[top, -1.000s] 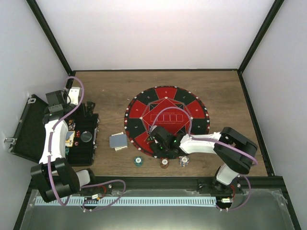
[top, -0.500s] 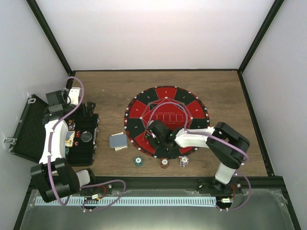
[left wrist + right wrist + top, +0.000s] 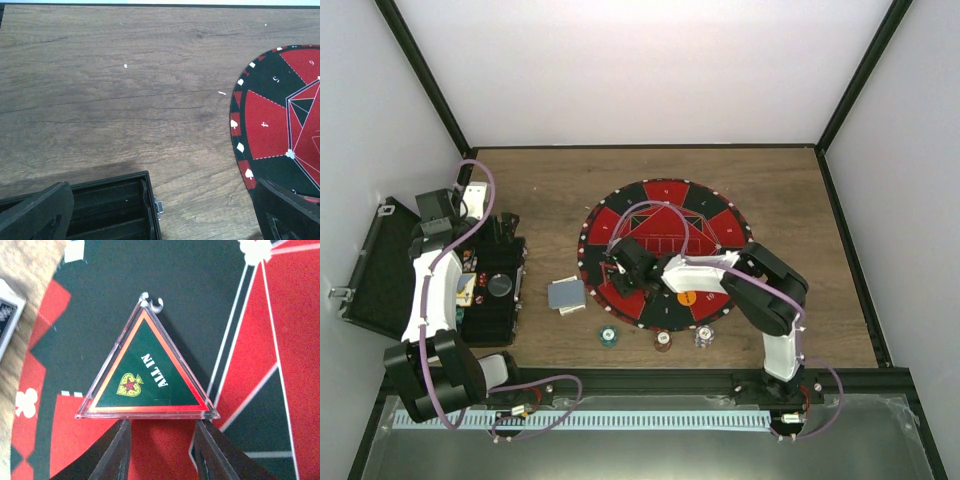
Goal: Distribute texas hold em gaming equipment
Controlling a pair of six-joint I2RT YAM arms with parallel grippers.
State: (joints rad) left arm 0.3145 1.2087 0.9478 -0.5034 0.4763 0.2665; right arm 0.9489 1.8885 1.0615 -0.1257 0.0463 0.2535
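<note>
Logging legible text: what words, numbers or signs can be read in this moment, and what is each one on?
"ALL IN": on the green triangular token, upside down in the right wrist view, above a spade emblem.
"4": on a red segment of the round mat, left wrist view.
"5": on the black segment next to it.
Digit on the next red segment: at the frame edge, unclear.
Mat numbers in the top view: too small to read.

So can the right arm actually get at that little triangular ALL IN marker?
Probably yes. The right gripper is only partly open just short of the flat edge of the ALL IN marker, which lies on the round mat; nothing sits between them.
</note>
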